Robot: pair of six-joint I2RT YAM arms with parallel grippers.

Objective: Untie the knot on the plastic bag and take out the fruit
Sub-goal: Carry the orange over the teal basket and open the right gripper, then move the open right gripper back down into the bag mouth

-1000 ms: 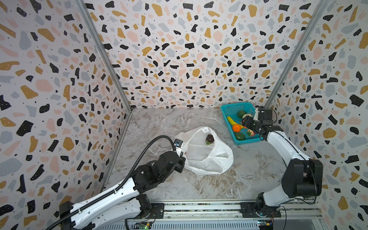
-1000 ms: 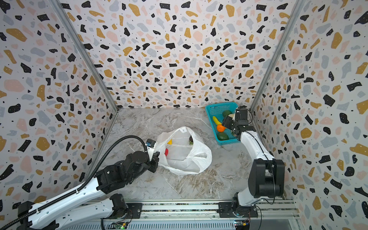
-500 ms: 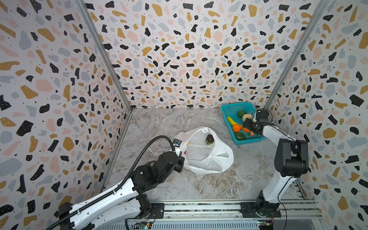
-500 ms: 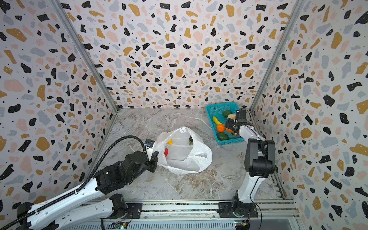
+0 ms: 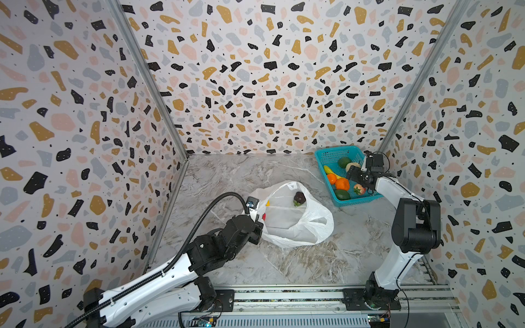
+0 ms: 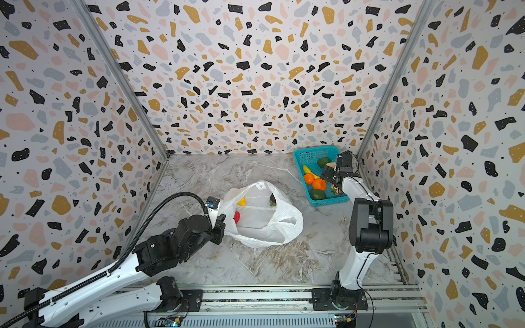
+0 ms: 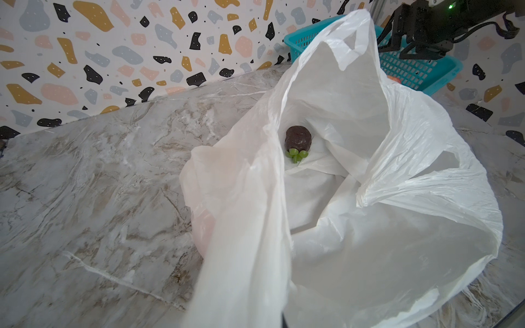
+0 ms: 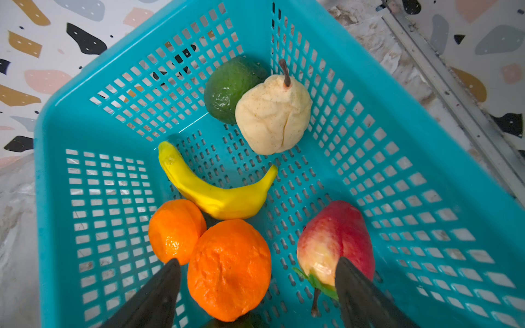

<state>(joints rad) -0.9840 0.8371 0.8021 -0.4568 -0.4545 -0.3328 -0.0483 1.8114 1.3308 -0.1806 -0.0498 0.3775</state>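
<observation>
The white plastic bag (image 5: 295,224) lies mid-table with its mouth wide open; the knot is not in view. My left gripper (image 5: 257,225) is shut on the bag's near edge (image 7: 255,269), and the plastic hides its fingers. Fruit inside the bag: a dark piece with green leaves (image 7: 298,137), a yellow piece (image 6: 241,201) and a red piece (image 6: 236,216). My right gripper (image 8: 258,259) hangs open and empty over the teal basket (image 8: 51,119). Under it lie two oranges (image 8: 227,269), a red-pink fruit (image 8: 335,238) and a beige pear (image 8: 272,116).
The basket (image 5: 335,149) stands at the back right near the wall and corner post. It also holds a yellow banana (image 8: 216,196), a green ball (image 8: 230,88) and a dark green oval (image 5: 342,194). Patterned walls close three sides; a rail runs along the front.
The right arm's elbow has swung upright while its gripper stayed over the basket, jaws spreading wider. The left arm and the bag have not moved.
</observation>
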